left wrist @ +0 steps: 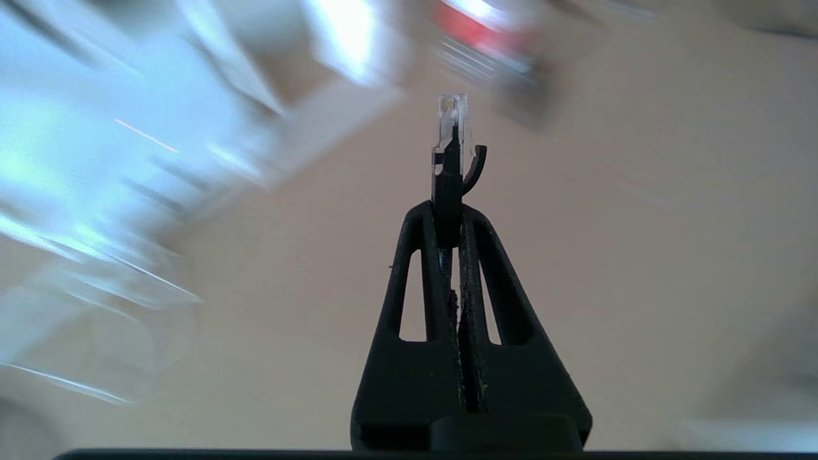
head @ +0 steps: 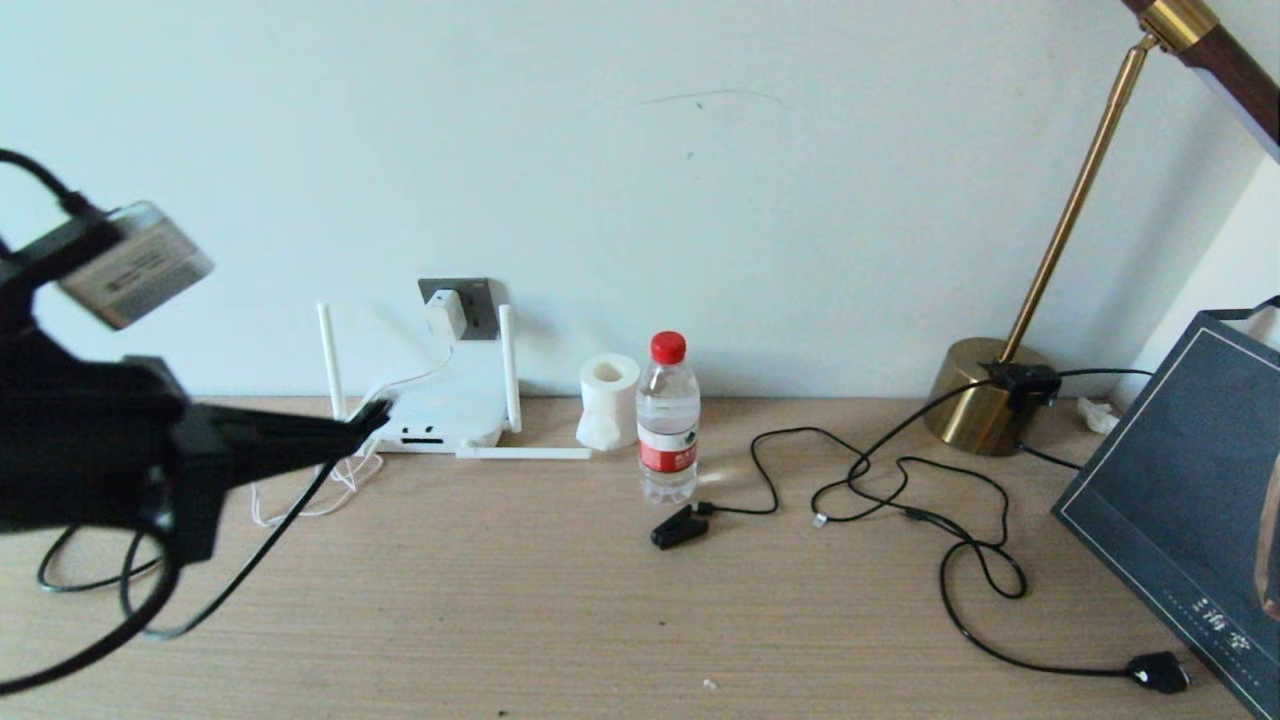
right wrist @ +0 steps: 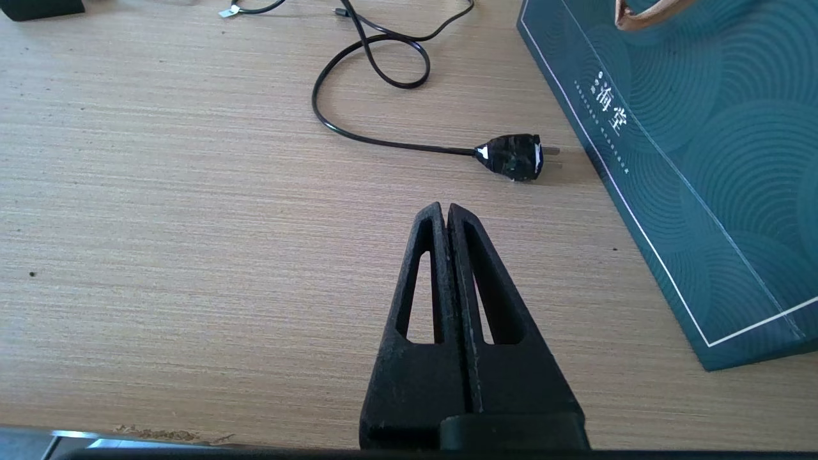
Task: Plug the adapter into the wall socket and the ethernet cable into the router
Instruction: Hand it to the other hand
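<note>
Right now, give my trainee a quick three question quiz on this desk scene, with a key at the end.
1. True or false: the adapter already sits in the wall socket.
2. What does the left gripper hold? A) water bottle B) ethernet cable C) tissue roll
3. Fill in: the right gripper is shut and holds ____.

Key: 1 true; 2 B; 3 nothing.

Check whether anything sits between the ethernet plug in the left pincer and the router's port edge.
Nothing visible blocks it. The left pincer holds the black ethernet cable just beside the flat white plastic router; only the adapter's thin white cord loops nearby on the table.
</note>
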